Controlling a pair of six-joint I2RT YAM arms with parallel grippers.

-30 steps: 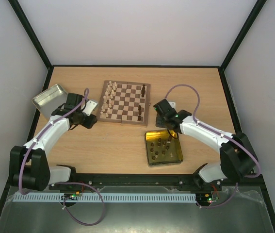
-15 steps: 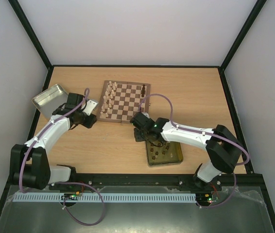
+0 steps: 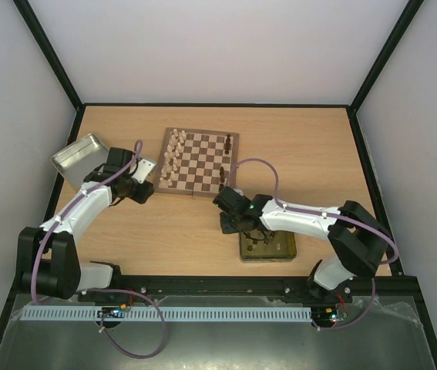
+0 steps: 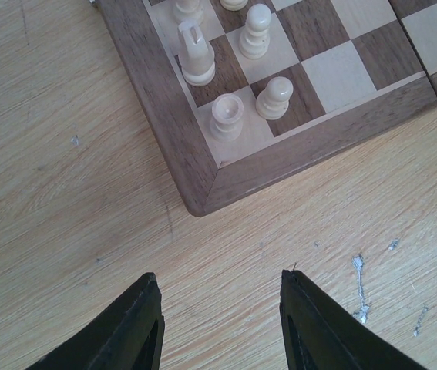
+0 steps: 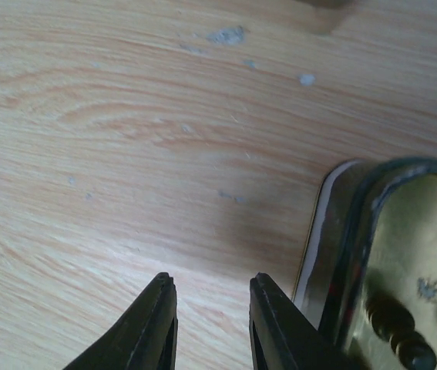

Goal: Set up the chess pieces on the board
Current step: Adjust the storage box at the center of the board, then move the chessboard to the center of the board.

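Just left of yellow-gold tin (image 5: 357, 185): right gripper (image 5: 206, 289) narrowly parted, empty; dark chess pieces (image 5: 391, 322) lay rightward inside tin.

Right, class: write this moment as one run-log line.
left pincer: open, empty, near board corner | right pincer: open, empty, beside yellow tin

board (image 3: 200, 163) at table (image 3: 310, 146) centre rear, chess pieces (image 3: 173, 158) along its left side, a few at its right, left tin (image 3: 79, 153) beside it, right tin (image 3: 280, 255) in front
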